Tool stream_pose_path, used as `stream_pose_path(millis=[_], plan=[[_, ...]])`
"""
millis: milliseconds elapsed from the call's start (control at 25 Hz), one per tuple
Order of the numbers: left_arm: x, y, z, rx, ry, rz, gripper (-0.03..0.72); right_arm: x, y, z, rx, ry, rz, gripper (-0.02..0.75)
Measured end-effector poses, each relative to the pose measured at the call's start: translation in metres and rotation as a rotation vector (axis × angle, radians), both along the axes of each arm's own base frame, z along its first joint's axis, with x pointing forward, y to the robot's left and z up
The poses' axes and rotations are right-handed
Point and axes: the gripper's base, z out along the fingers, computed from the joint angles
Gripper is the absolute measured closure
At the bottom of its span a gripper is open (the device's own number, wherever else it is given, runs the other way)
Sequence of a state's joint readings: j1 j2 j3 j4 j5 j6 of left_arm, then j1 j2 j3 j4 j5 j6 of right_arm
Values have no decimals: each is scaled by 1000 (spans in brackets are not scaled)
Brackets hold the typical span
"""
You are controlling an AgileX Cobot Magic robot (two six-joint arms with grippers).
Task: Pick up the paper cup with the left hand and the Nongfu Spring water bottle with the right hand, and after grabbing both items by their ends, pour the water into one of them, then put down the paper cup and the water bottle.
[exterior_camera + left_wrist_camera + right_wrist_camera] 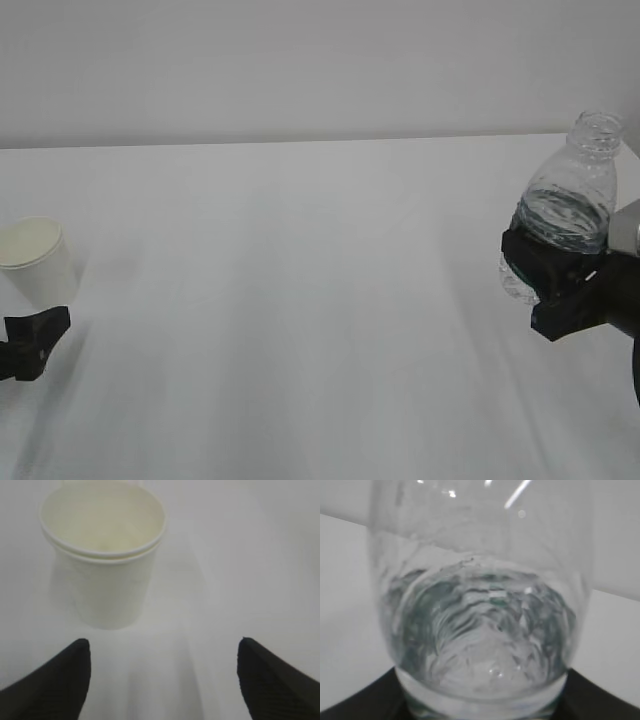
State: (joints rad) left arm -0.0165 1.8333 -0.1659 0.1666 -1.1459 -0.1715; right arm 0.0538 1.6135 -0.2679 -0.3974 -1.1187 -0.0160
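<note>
The paper cup stands upright on the white table at the far left, off-white with a cream inside. In the left wrist view the paper cup is ahead of the fingertips and left of centre, not between them. My left gripper is open and wide, with only bare table between its fingers; in the exterior view the left gripper sits just in front of the cup. My right gripper is shut on the lower part of the clear, capless water bottle, held above the table and leaning slightly. Water fills its lower body.
The white table stretches between the two arms, with its back edge against a plain pale wall. Nothing else stands on it in these views.
</note>
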Motion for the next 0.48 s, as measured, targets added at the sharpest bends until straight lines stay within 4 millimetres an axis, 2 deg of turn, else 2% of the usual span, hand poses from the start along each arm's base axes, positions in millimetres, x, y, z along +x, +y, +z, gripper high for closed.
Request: stream_pose_path(millis=[200, 480], plan=[[19, 2, -3, 0, -22, 34, -1, 0, 0, 0, 1, 0, 0, 345], [40, 3, -18, 0, -9, 50, 5, 0, 0, 0, 1, 0, 0, 345]])
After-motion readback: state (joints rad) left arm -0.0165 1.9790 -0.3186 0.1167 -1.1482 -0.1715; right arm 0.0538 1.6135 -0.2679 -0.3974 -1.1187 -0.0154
